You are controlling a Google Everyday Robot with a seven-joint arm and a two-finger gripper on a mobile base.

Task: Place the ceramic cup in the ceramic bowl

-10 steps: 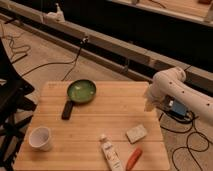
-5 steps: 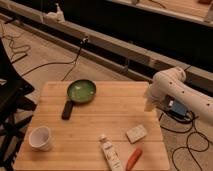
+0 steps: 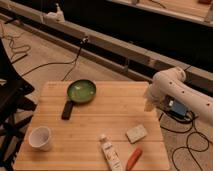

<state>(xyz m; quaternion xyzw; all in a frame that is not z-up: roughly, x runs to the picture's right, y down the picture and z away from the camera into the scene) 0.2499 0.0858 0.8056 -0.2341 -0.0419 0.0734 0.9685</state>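
The ceramic cup (image 3: 40, 137), small and plain white, stands upright near the front left corner of the wooden table (image 3: 115, 112). The ceramic bowl (image 3: 81, 91), a shallow green dish with a dark rim and a short black handle pointing toward the front, sits at the back left of the table. My gripper (image 3: 149, 102) hangs at the end of the white arm by the table's right edge, far from both the cup and the bowl. It holds nothing.
A pale rectangular block (image 3: 136, 133) lies at the front right, with a white labelled tube (image 3: 111, 155) and a small orange-red item (image 3: 134, 159) near the front edge. A black chair (image 3: 10, 95) stands left of the table. Cables run across the floor behind and to the right.
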